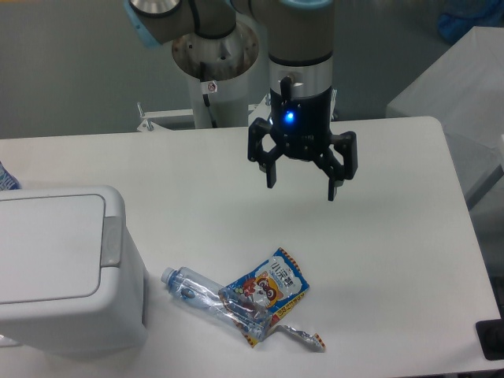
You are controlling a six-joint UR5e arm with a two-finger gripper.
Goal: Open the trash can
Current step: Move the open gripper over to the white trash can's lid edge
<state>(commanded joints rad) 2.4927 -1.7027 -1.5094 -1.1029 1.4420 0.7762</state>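
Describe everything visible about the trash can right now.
The trash can is a large boxy white plastic bin with rounded corners, cut off by the left frame edge. Its flat rectangular lid lies closed; a light-grey push tab sits on its right side. It stands on the table, nothing touching it.

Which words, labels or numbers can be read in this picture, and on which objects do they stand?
Snack packet: printed characters beside a cartoon animal, too blurred to read.
Bottle: no label that can be read.
Small sticker on the robot base: too small to read.
Trash can: no text visible.
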